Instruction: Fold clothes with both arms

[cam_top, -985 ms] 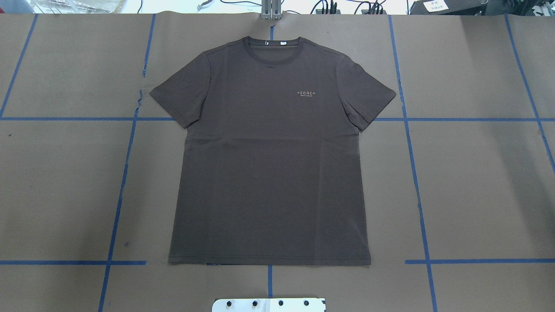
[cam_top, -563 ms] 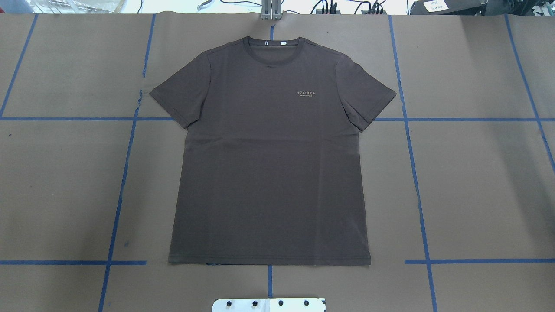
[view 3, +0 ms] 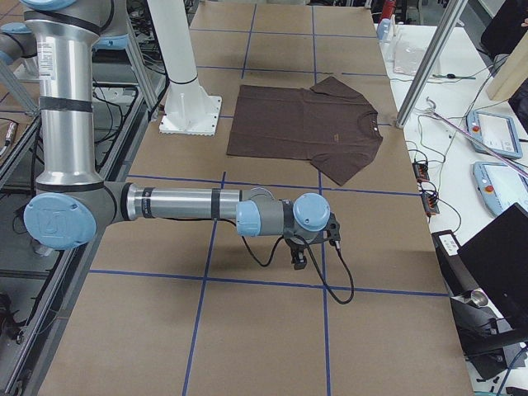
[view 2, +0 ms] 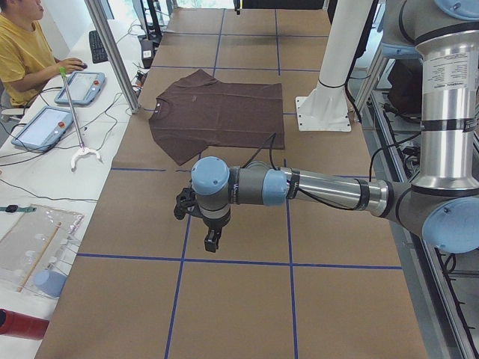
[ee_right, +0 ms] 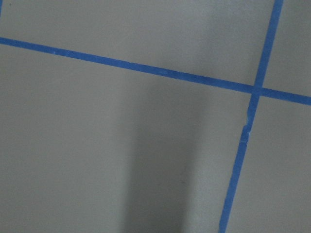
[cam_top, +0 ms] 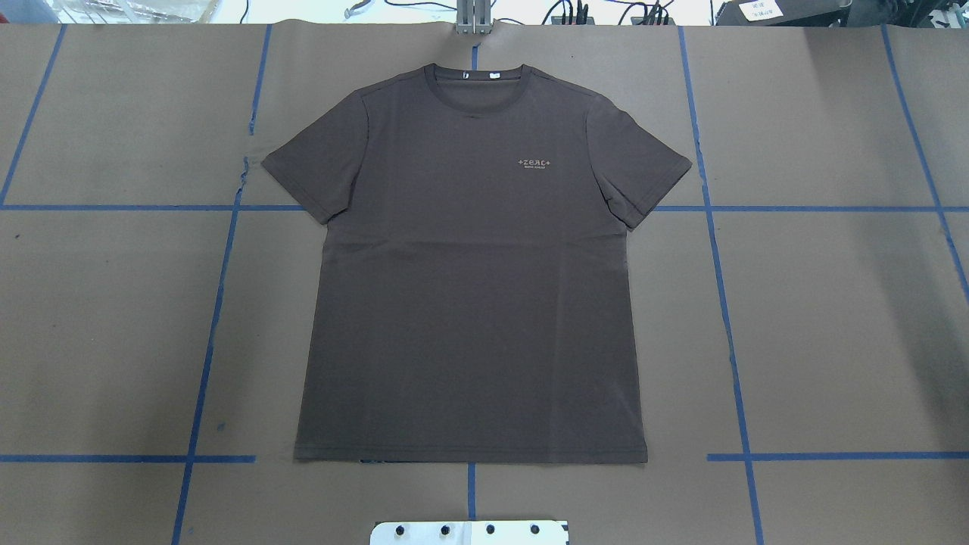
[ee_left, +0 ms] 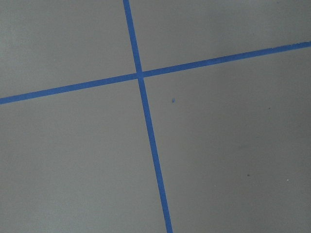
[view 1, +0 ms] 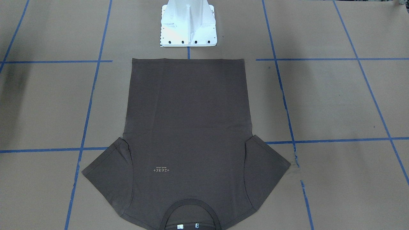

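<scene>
Since the brown-papered surface (cam_top: 833, 318) fills every view, it is entered first; blue tape lines (cam_top: 724, 303) divide it into a grid. The left arm (view 2: 329, 191) and the right arm (view 3: 173, 204) each reach out low over bare paper at opposite ends, well apart from the garment. The T-shirt (cam_top: 469, 303), dark brown, lies flat and face up at the middle of the surface. Its sleeves are spread, its hem is near the white pedestal (view 1: 188, 28) and its collar (cam_top: 473, 108) is toward the far edge. The left pincer (view 2: 212, 241) and the right pincer (view 3: 299, 260) point down at the paper near tape crossings; whether either stands wide or narrow cannot be told. A pale logo (cam_top: 537, 163) marks the chest. White labels (cam_top: 495, 75) show inside the neck.
</scene>
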`<state>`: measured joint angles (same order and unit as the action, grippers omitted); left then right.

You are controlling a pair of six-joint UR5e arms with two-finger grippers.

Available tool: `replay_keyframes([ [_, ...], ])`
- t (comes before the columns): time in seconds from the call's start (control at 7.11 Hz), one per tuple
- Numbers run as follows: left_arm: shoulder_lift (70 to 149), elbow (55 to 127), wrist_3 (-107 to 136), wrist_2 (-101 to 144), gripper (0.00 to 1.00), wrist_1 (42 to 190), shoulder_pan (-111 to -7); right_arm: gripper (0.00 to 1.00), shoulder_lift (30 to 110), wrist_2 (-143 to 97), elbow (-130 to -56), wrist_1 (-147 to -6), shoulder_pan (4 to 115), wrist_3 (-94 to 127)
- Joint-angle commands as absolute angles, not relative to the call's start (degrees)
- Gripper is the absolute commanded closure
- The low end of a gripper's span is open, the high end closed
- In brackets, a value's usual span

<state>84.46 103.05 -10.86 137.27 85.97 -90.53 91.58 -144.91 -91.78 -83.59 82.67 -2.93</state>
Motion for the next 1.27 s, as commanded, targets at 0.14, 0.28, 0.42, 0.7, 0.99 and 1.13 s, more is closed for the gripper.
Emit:
replay_keyframes([
  [0.14,83.58,103.71,-10.81,138.42,0.00,88.50,-90.53,0.02,83.03,-142.75,-89.22,-68.13,69.83,30.54],
  [0.28,83.58,103.28,-10.90,139.21,0.00,88.51,-90.44,0.07,76.97,-138.12,-87.29,-68.03,65.17,37.46],
  [0.42,83.58,103.45,-10.81,139.31,0.00,88.51,-90.44,0.16,72.90,-133.47,-84.14,-67.85,62.08,39.09],
  [0.7,83.58,103.71,-10.64,139.75,0.00,88.51,-90.44,0.15,62.10,-128.00,-72.91,-66.20,58.64,43.91],
  [0.99,83.58,103.62,-10.63,140.71,0.00,88.51,-90.44,0.15,59.59,-120.72,-66.47,-54.38,53.81,59.44],
  [1.13,83.58,103.54,-10.72,140.71,0.00,88.51,-90.44,0.15,59.59,-118.24,-65.58,-51.79,53.44,60.89],
])
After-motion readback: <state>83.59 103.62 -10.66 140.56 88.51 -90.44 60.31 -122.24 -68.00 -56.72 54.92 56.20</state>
